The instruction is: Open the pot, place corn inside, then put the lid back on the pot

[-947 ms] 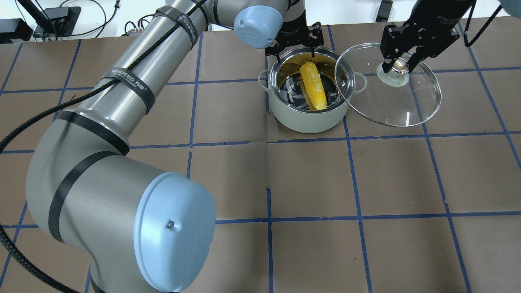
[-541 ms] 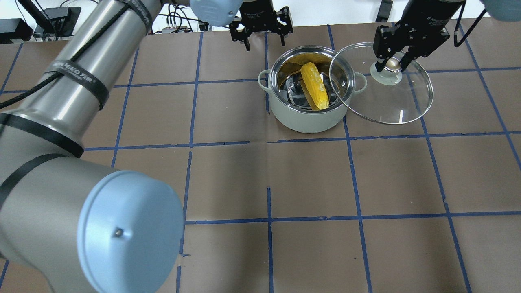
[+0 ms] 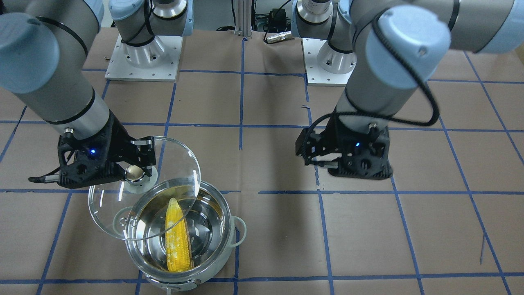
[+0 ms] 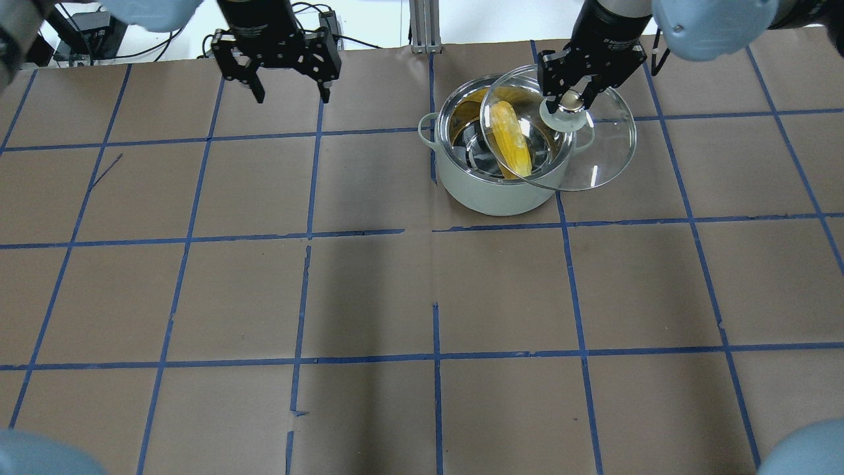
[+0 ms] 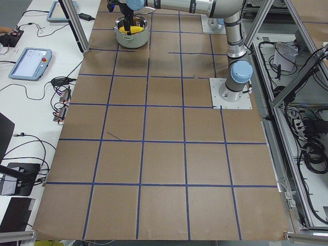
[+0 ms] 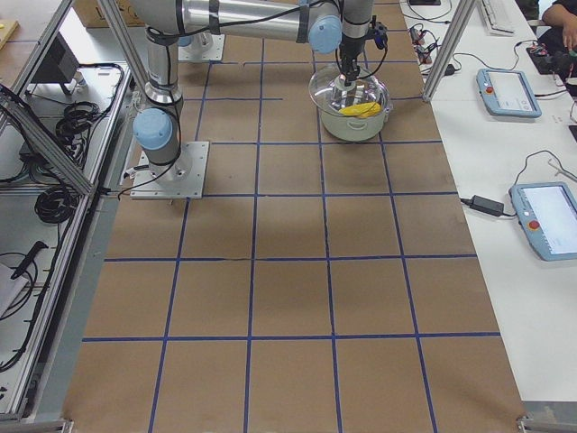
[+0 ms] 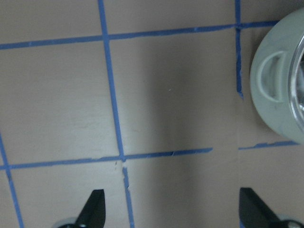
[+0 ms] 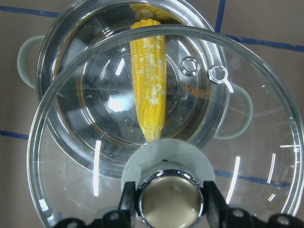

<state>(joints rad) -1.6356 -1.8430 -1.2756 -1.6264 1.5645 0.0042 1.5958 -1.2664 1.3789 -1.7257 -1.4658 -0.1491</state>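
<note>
The pot (image 4: pixel 494 191) stands open at the table's far middle, with the corn (image 4: pixel 511 135) lying inside it. My right gripper (image 4: pixel 570 100) is shut on the knob of the glass lid (image 4: pixel 597 158) and holds it tilted above the pot's right half, partly over the opening. The right wrist view shows the fingers either side of the knob (image 8: pixel 171 202), with the corn (image 8: pixel 149 85) and the pot rim (image 8: pixel 47 71) seen through the lid (image 8: pixel 266 156). My left gripper (image 4: pixel 290 99) is open and empty, well left of the pot (image 7: pixel 270 90).
The table is brown paper with a blue tape grid. The arm base plates (image 3: pixel 141 61) stand at the robot's side. Teach pendants (image 6: pixel 509 90) lie on the white bench past the far edge, behind the pot.
The right gripper has carried the lid leftward, from beside the pot to partly over its opening. The left arm has drawn back to the left, away from the pot. The corn stays put.
</note>
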